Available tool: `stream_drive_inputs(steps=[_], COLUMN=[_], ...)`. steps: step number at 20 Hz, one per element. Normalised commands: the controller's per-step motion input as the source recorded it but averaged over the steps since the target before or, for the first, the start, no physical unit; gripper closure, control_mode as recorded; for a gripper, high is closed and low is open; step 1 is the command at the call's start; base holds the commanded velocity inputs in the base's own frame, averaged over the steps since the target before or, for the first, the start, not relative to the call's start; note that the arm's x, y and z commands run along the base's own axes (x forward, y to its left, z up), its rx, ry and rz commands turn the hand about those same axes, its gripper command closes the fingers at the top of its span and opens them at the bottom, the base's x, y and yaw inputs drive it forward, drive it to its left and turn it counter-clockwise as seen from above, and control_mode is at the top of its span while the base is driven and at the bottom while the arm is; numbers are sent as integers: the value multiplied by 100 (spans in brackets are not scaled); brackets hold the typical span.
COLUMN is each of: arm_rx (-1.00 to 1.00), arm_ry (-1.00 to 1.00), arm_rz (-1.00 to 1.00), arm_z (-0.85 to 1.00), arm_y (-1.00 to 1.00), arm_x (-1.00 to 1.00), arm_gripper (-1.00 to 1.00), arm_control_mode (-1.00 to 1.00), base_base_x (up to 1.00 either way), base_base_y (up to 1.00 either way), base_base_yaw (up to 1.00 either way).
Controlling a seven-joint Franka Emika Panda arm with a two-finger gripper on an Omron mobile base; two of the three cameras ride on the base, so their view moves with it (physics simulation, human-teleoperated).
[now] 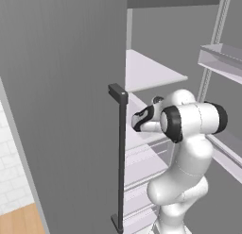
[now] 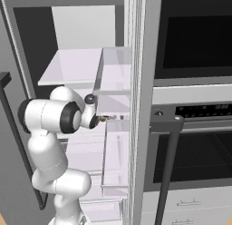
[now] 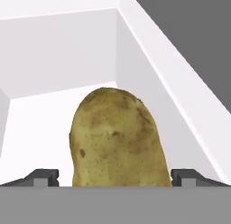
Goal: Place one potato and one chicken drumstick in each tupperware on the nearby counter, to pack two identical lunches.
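Arm reaches into the open refrigerator (image 1: 156,72), forearm level with a middle shelf (image 2: 68,70). In the hand view, one potato (image 3: 118,139) lies on the white shelf floor, directly between the two dark fingertips (image 3: 45,177) of the claw (image 3: 115,178). Claw is released: jaws stand wide, one tip on each side of the potato, a gap visible at each side. Contact with the potato cannot be confirmed. Refrigerator door handle (image 1: 120,157) stands beside the arm; an oven (image 2: 195,129) sits alongside the refrigerator.
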Motion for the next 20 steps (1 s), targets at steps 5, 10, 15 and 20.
stream_drive_inputs(steps=[5, 10, 15, 20], arm_rx=[0, -1, 0, 0], arm_ry=[10, 1, 0, 0], arm_rz=[0, 0, 0, 0], arm_z=[-44, -29, -12, -3], arm_y=[0, 14, 28, 9], arm_x=[6, -46, -99, -100], arm_gripper=[100, 100, 100, 100], arm_control_mode=[-100, -100, -100, -100], base_base_x=[0, 0, 0, 0], base_base_y=[0, 0, 0, 0], base_base_yaw=[0, 0, 0, 0])
